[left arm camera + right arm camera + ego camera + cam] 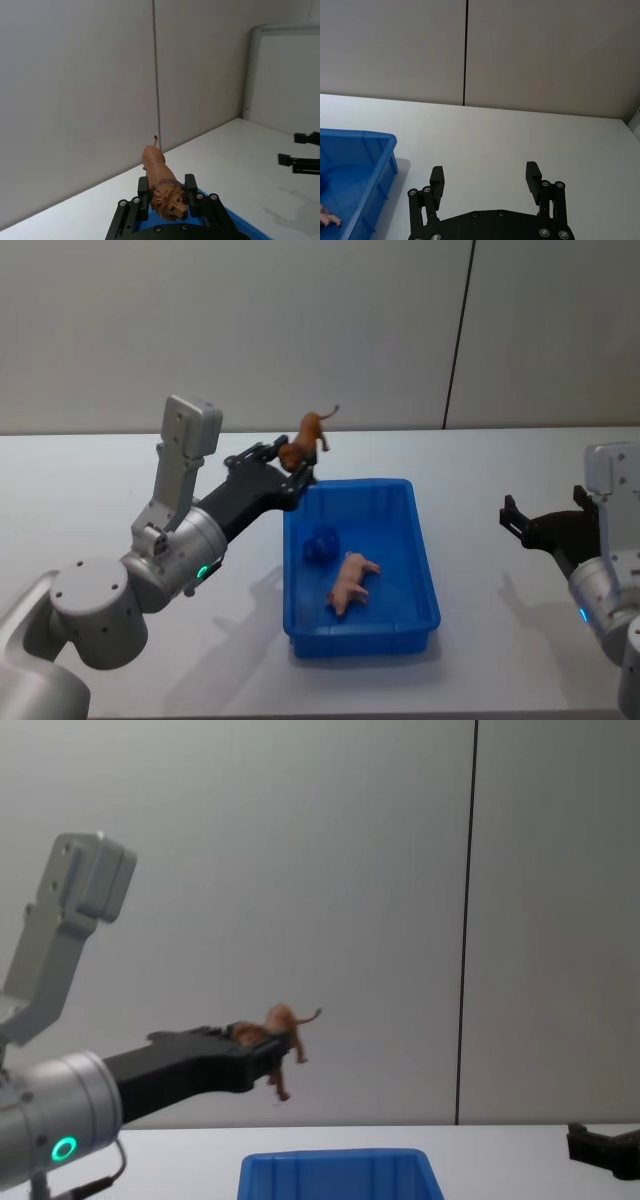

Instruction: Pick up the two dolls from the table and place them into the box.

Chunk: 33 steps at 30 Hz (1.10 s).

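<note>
Item one, lion doll (308,440): orange-brown, four-legged, thin upturned tail; you have it pinched at the head and mane end between the fingers of the left gripper (297,466), body and tail jutting out past the fingertips; it hangs in the air above the far left corner of the blue box (428,570), well clear of the rim in the chest view.

Item two, pink doll (351,580): a pale pink animal lying on its side on the box floor, toward the near middle; already delivered; a dark blue lump (320,544) sits beside it, too unclear to name.

Item three, right gripper (527,525): fingers spread, nothing between them; parked over the table (100,480) to the right of the box.

Handling notes: you should judge the lion light, rigid and smooth, likely moulded plastic; a hold on the head alone leaves the long body free to pivot, so the trunk would be the surer place; the tail and legs look thin, so keep them off the rim; a short drop should do it no harm.
</note>
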### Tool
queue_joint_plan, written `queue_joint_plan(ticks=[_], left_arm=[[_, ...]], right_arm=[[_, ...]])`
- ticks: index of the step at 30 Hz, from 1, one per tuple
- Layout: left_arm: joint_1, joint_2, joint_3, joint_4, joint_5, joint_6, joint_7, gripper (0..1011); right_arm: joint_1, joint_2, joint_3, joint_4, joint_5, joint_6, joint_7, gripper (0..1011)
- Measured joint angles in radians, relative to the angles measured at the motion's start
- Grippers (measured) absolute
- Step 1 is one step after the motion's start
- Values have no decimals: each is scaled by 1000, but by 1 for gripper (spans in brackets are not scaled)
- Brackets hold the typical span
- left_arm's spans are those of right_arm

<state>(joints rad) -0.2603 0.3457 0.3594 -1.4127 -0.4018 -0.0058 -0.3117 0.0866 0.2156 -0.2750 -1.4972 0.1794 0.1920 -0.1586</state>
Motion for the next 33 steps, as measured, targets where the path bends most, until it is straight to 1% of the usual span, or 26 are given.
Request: queue_joint_plan(ticks=[3,7,8,11,13,14,16,17,18,19,20,21,22,23,24,25,27,29,33], left_arm=[[-18,-9,1,16,-12,-11,-59,437],[-33,-16,3,29,-23,-19,-111,437],[-42,-20,3,38,-29,-22,-139,438],[-53,-26,5,50,-37,-25,-176,496],[-66,-33,7,64,-46,-27,-213,552],[-74,-37,8,73,-53,-28,-241,611],[-84,-42,9,84,-58,-29,-265,647],[-93,-47,11,95,-66,-29,-294,689],[-98,-50,12,100,-69,-29,-306,727],[-106,-54,13,110,-75,-29,-330,745],[-106,-54,13,110,-75,-29,-330,757],[-115,-59,15,121,-81,-29,-359,802],[-119,-62,15,126,-84,-29,-370,802],[-125,-65,17,133,-87,-29,-381,855],[-128,-66,17,136,-90,-29,-392,872],[-137,-72,19,148,-95,-28,-413,921],[-148,-78,22,160,-103,-27,-440,983],[-153,-82,23,167,-107,-26,-455,1001],[-165,-89,26,181,-115,-25,-485,1001]], right_arm=[[0,0,0,0,0,0,0,1001],[0,0,0,0,0,0,0,1001],[0,0,0,0,0,0,0,1001],[0,0,0,0,0,0,0,1001],[0,0,0,0,0,0,0,1001],[0,0,0,0,0,0,0,1001],[0,0,0,0,0,0,0,1001],[0,0,0,0,0,0,0,1001],[0,0,0,0,0,0,0,1001],[0,0,0,0,0,0,0,1001],[0,0,0,0,0,0,0,1001],[0,0,0,0,0,0,0,1001],[0,0,0,0,0,0,0,1001],[0,0,0,0,0,0,0,1001],[0,0,0,0,0,0,0,1001],[0,0,0,0,0,0,0,1001],[0,0,0,0,0,0,0,1001],[0,0,0,0,0,0,0,1001],[0,0,0,0,0,0,0,1001]])
